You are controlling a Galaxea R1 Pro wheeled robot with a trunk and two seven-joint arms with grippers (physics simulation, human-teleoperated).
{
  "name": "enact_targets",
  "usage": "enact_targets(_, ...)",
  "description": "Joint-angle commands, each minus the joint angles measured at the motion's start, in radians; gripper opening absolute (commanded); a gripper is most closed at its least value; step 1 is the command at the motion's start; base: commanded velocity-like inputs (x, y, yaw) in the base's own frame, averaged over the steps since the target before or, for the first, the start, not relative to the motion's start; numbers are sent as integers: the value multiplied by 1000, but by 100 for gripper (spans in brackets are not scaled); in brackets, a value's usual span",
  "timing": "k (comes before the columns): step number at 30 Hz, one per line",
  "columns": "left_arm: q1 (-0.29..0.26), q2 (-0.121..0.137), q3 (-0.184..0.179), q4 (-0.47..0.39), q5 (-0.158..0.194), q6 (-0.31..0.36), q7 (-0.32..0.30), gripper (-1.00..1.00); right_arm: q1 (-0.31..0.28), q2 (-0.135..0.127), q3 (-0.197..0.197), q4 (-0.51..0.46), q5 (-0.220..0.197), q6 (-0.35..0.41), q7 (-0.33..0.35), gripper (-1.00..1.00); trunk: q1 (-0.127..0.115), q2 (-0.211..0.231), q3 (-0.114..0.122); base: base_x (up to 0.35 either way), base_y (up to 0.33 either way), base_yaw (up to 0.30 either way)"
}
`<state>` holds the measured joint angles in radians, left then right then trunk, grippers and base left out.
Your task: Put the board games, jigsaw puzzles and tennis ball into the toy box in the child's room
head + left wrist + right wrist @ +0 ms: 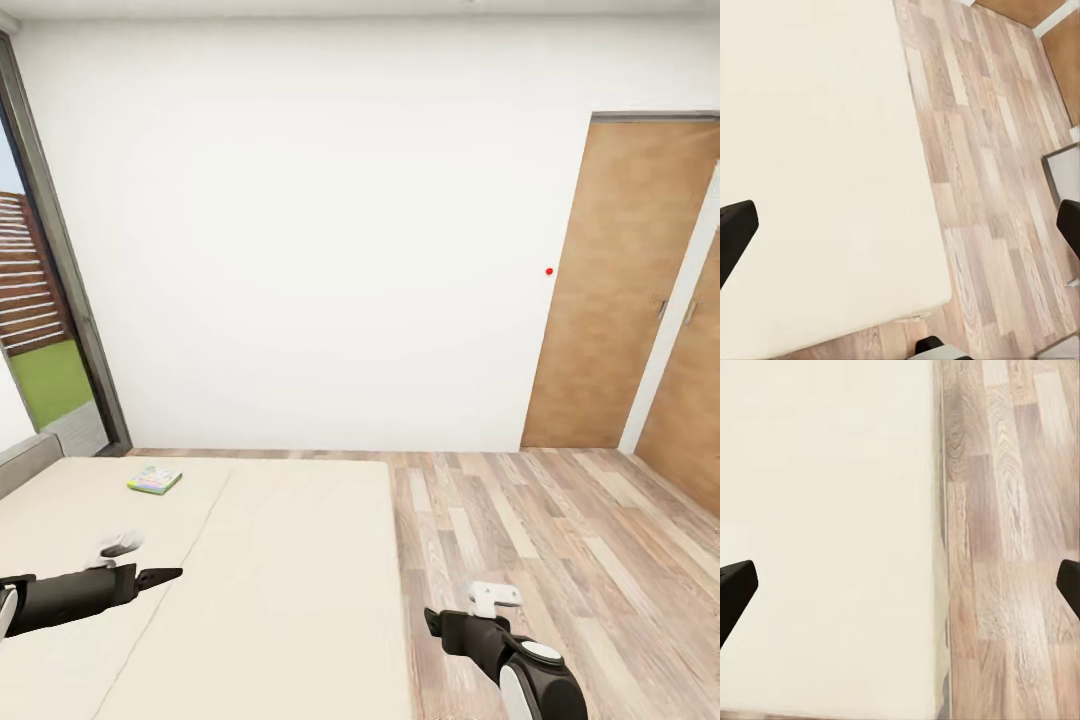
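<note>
Parked at the bed [280,560]; both sets of jaws wide open, holding nothing, since the board game [155,480] lies far up the mattress.

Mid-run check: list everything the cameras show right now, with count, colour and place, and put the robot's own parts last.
board game: one, colourful cover, flat on the bed near its far left
bed: one, beige mattress, left and centre, low grey headboard at far left
floor: wood planks, right of the bed
wall: white, straight ahead
doors: two, brown wood, far right
window: grey frame, far left, fence and grass outside
left hand: black, open, empty, over the bed
right hand: black fingers spread, open, empty, above the bed's right edge
</note>
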<state>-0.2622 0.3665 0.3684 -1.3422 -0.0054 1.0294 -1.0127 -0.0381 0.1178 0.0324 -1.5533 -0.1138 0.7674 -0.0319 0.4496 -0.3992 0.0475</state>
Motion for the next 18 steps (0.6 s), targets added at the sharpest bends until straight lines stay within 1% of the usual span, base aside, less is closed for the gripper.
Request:
enact_targets(1, 0, 0, 1, 0, -1, 8, -5, 100, 0, 0, 0, -1, -7, 4, -3, 100, 0, -1, 0, 0, 176, -240)
enact_targets(7, 0, 0, 1, 0, -1, 8, -5, 100, 0, 0, 0, -1, -7, 4, -3, 100, 0, -1, 0, 0, 202, -102)
enact_targets(18, 0, 0, 1, 0, -1, 8, -5, 100, 0, 0, 0, -1, -8, 4, -3, 100, 0, -1, 0, 0, 96, -22)
